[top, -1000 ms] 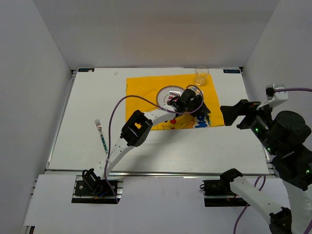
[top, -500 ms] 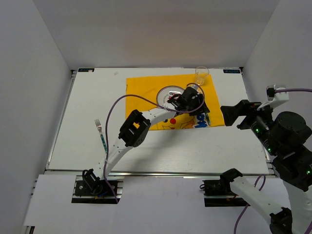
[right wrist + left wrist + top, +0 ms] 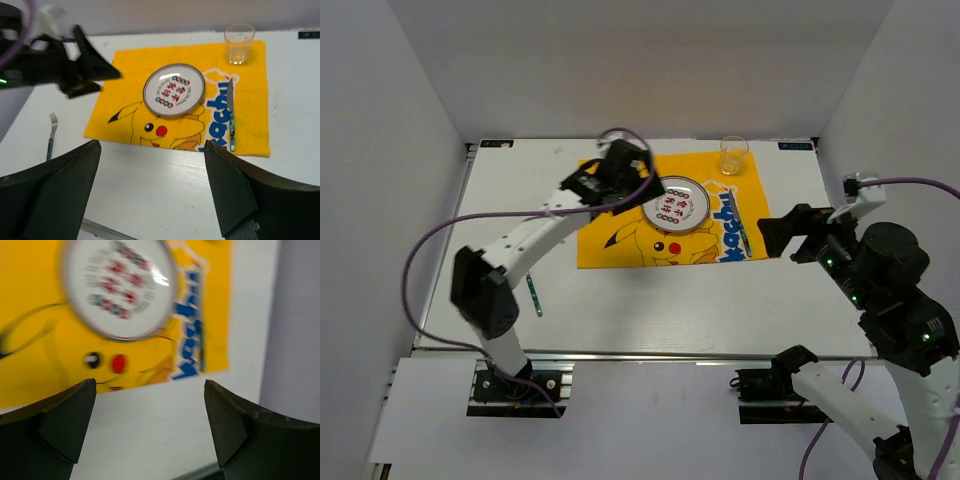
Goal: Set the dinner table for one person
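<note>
We see the left pincer (image 3: 150,385) spread wide and empty near the plate (image 3: 119,287) (blurred), the right pincer (image 3: 152,144) likewise over the desk (image 3: 165,185).

You have one white desk (image 3: 670,300), and on it are one yellow cartoon-print cloth (image 3: 132,75), one round plate (image 3: 174,90), one clear glass (image 3: 238,43), one knife (image 3: 231,122) and one fork (image 3: 51,131). You are working with two robot arms, the left arm (image 3: 525,238) and the right arm (image 3: 885,268). Each carries one end effector, so two in all: the left end effector (image 3: 149,385) and the right end effector (image 3: 152,144).
</note>
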### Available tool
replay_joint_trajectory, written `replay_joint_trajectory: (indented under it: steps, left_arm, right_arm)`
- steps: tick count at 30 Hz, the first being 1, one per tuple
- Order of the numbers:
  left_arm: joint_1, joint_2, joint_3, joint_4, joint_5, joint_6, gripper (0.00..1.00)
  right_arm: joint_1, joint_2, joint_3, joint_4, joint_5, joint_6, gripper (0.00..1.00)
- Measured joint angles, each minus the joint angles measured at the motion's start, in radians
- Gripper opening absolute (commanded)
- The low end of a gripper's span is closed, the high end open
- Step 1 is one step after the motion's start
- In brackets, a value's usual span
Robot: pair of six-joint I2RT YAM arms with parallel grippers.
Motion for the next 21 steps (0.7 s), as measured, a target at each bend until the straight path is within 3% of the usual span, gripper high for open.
replay_joint_trajectory:
  steps: [6, 11, 16, 21]
  left_arm:
    - [0.306, -0.308, -0.382, -0.168, -0.148, -0.082, 0.98]
    - [0.528, -0.360, -0.558, -0.269, -0.172, -0.088, 0.98]
    - [0.645, -0.337, -0.704, -0.261, -0.146, -0.079, 0.96]
    - [0.675, -0.307, -0.791, -0.240, -0.121, -0.084, 0.89]
  right_arm:
    - [0.000, 0.026, -0.110, 0.041, -0.064, 0.012, 0.89]
    - [0.000, 0.040, -0.151, 0.085, -0.121, 0.032, 0.89]
    - [0.000, 0.041, -0.188, 0.124, -0.155, 0.045, 0.89]
    - [0.000, 0.039, -0.190, 0.131, -0.168, 0.046, 0.89]
